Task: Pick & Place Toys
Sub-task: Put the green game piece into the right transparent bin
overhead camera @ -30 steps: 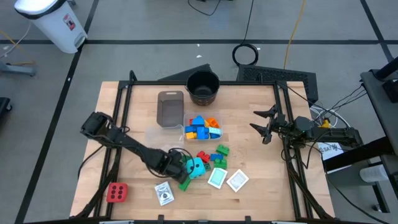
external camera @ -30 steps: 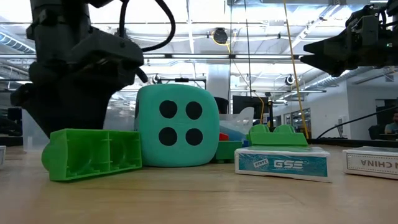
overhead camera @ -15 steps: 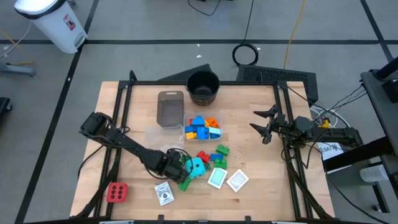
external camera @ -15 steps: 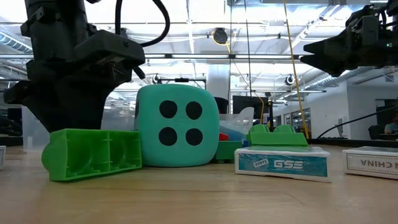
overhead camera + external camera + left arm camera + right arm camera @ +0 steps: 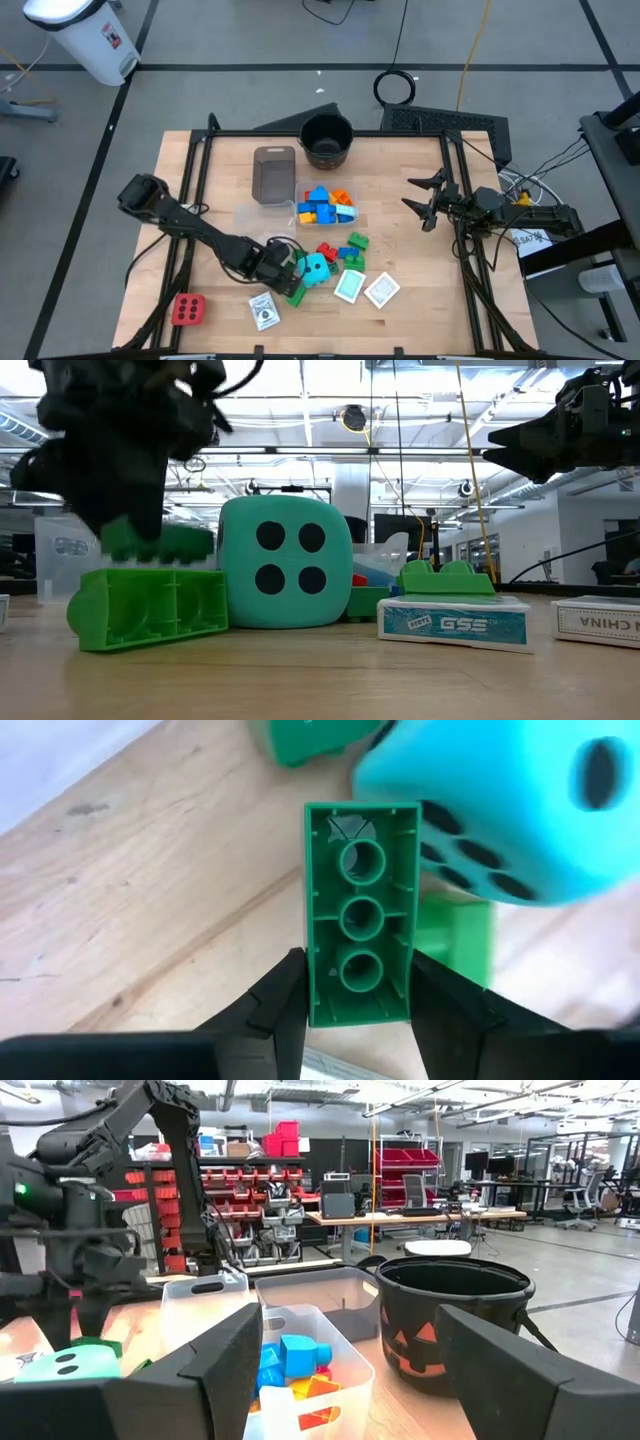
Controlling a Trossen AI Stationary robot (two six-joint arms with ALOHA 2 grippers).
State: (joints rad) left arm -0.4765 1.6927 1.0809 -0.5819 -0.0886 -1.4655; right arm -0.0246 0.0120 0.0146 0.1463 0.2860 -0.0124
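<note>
Left gripper holds a green block just above the toy pile.

Its two fingers press against the long sides of the block, studs away from the wrist camera, hollow underside showing. In the low view the held block hangs just over a second green block lying on the table, right beside the cyan dotted cube. From above, more small blocks and three cards lie near the cube, a red dotted cube sits well apart near the table's front left corner, and a clear tub holds blue and orange blocks near a black pot. The right gripper waits with fingers spread wide, holding nothing, at the right side of the table.
</note>
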